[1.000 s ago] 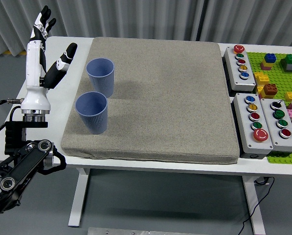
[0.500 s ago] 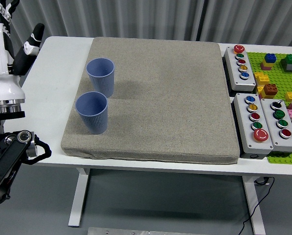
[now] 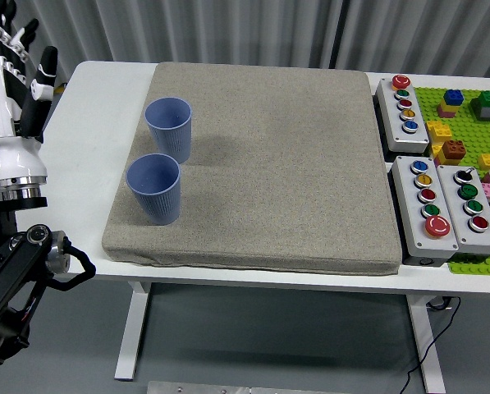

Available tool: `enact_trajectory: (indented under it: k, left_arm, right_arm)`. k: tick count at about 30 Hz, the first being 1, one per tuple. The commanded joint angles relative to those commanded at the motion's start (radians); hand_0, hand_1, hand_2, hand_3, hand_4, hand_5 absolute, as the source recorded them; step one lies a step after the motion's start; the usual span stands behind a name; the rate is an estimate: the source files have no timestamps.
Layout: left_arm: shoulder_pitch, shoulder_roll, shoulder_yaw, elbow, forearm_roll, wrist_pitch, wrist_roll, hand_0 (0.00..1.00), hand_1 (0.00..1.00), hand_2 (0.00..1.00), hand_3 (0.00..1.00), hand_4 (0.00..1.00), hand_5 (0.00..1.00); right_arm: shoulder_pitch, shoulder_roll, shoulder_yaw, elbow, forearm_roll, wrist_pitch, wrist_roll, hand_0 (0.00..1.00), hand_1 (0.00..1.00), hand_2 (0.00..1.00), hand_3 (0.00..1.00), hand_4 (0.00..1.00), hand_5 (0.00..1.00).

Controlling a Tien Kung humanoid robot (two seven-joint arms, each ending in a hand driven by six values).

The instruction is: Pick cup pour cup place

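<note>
**Left hand swings back toward the worktop edge; both cups untouched**

Landmark for positions: the grey pad [image 3: 261, 164] covering most of the white worktop [image 3: 105, 123].

Two blue ribbed cups stand upright on the pad's left side. The far cup [image 3: 169, 128] sits near the pad's left edge, about a third of the way down it. The near cup [image 3: 154, 188] stands just in front of it, slightly further left, close to the pad's front-left corner. They look very close, possibly touching; cannot tell for certain. Neither has shifted over the last second.

The left hand [image 3: 19, 57] is raised off the pad's far-left corner, beyond the worktop's left edge, fingers [image 3: 46, 66] spread, pointing up, holding nothing. A second ago it hung over the worktop beside the far cup. Half a second ago it had swung out almost to the picture's left border. Now it is a little way back in and slightly lower. The right arm is not in view.

Judgement: no grasp is made, so the pick step is not started. The out-and-back swing reads as repositioning for a side approach, probably to one of the cups; which one cannot be told. Cup contents are not discernible.

To the right of the pad sit three button boxes [image 3: 437, 201] and a green brick plate [image 3: 474, 115], uninvolved.
</note>
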Motion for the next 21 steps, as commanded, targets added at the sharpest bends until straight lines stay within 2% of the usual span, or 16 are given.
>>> enact_trajectory:
  k: [3,4,8,13,21]
  left_arm:
    - [0.009,-0.003,0.023,-0.008,-0.086,-0.018,-0.001,0.855,0.849,0.976,0.996,0.977,0.874]
    - [0.009,-0.006,0.027,-0.008,-0.101,-0.022,0.000,0.858,0.855,0.976,0.981,0.909,0.998]
    - [0.006,-0.011,0.035,-0.008,-0.152,-0.041,0.001,0.858,0.855,0.976,0.981,0.909,0.998]
    - [0.007,-0.010,0.036,-0.011,-0.274,-0.075,-0.003,0.863,0.859,0.975,0.974,0.879,0.998]
    - [0.007,-0.012,0.034,-0.007,-0.252,-0.066,-0.001,0.861,0.856,0.972,0.966,0.859,0.998]
  right_arm:
    - [0.002,-0.001,0.002,0.000,-0.004,0.001,0.000,0.641,0.604,0.509,0.585,0.002,0.002]
    - [0.002,-0.001,0.002,0.000,-0.003,0.001,0.000,0.641,0.604,0.509,0.585,0.002,0.002]
    - [0.004,-0.001,0.001,0.000,-0.004,0.002,0.000,0.641,0.604,0.509,0.585,0.002,0.002]
    - [0.004,-0.001,-0.001,0.000,-0.002,0.002,0.001,0.641,0.604,0.509,0.585,0.002,0.002]
    - [0.003,-0.001,-0.001,-0.001,0.001,0.001,0.002,0.640,0.604,0.509,0.585,0.002,0.002]
